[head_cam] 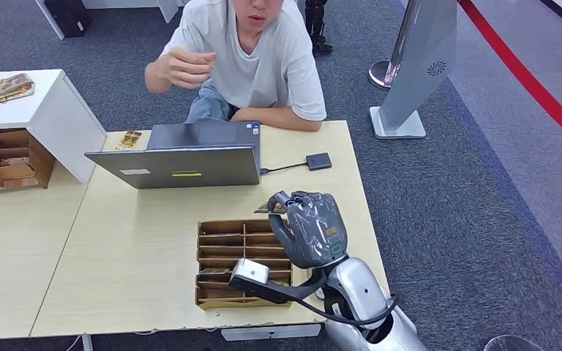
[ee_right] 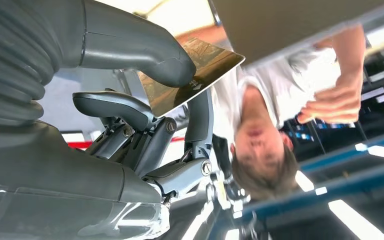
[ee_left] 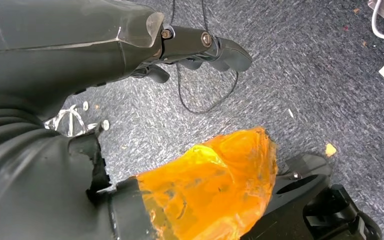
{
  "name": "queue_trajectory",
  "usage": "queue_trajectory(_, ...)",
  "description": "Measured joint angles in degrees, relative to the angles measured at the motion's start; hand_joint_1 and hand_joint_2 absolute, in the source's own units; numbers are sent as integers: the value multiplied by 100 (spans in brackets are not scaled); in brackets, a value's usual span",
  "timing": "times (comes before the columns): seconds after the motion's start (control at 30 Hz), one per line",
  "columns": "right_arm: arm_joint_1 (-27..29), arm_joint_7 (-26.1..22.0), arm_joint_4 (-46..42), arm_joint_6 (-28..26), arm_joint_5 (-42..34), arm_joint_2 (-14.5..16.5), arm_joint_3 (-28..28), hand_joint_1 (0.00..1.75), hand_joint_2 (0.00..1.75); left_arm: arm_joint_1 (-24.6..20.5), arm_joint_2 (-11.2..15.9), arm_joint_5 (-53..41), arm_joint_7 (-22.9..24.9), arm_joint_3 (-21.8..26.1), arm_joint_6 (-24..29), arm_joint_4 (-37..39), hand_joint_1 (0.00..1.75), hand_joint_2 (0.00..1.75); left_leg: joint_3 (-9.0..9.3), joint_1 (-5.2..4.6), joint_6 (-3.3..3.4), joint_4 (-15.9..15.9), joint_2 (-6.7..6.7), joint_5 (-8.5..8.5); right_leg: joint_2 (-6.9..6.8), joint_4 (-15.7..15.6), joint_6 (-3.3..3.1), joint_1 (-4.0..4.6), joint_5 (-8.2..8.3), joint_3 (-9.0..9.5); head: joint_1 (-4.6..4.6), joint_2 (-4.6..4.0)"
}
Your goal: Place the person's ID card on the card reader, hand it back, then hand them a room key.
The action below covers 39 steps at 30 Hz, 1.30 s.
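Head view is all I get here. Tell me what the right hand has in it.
Observer: In the right wrist view, the right hand pinches a card between its thumb and a finger.
Operator: Describe the card's face.
Observer: It carries a brownish printed picture. I can't read any text on it.
Operator: Report the left hand.
Observer: In the left wrist view, the left hand hangs over grey carpet and holds nothing.
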Motion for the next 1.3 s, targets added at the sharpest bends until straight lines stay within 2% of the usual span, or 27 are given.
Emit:
queue_trajectory(0.2,-3,-24,-602,-107,25,-139,-52,175,175,52,5,32,-72,7,66,0,0,0,0,0,0,0,0,0,0,0,0,0,0,0,0,0)
queue_trajectory(0.37,-49,-92,-764,-134,-34,-176,-66,175,175,59,9,-7,-94,8,74,0,0,0,0,0,0,0,0,0,0,0,0,0,0,1,-1,0)
queue_trajectory(0.63,-527,-73,-599,-2,-72,-175,-132,175,175,21,2,-214,-10,-2,-40,0,0,0,0,0,3,0,0,3,0,1,3,0,4,1,0,0)
queue_trajectory(0.93,-1041,78,-168,502,-11,-16,-160,171,175,-60,-3,-403,95,-140,-179,-11,0,0,-1,0,3,0,-1,3,0,1,4,0,5,1,1,0)
queue_trajectory(0.97,-1093,96,-103,549,-10,8,-158,159,175,-64,-4,-424,102,-154,-195,-19,0,0,-1,0,3,0,-1,3,0,1,4,0,5,1,1,0)
queue_trajectory(1.03,-1186,119,27,636,-11,57,-154,108,175,-71,-4,-452,125,-180,-223,-32,0,0,-1,0,2,0,-1,4,-1,1,4,0,5,1,1,0)
queue_trajectory(1.07,-1231,122,95,680,-15,83,-148,66,175,-76,-4,-464,138,-199,-233,-37,0,0,-1,0,1,0,-1,4,0,2,4,0,5,1,0,0)
queue_trajectory(1.1,-1268,122,155,714,-23,107,-143,35,175,-80,-4,-474,149,-218,-239,-39,0,0,-1,0,1,0,-1,5,-1,2,3,0,5,1,1,0)
queue_trajectory(1.17,-1322,122,251,770,-56,151,-125,0,175,-85,-4,-490,161,-255,-245,-44,0,0,-1,0,0,0,-1,5,-1,2,3,0,5,1,0,0)
queue_trajectory(1.23,-1349,122,314,818,-86,186,-96,0,175,-91,-4,-498,176,-272,-247,-49,0,0,-1,0,0,0,-2,5,-1,2,3,0,5,1,0,0)
queue_trajectory(1.3,-1357,123,357,845,-97,208,-65,0,87,-96,-4,-499,192,-276,-250,-52,0,0,-1,0,0,0,-3,5,-1,2,3,0,5,1,1,0)
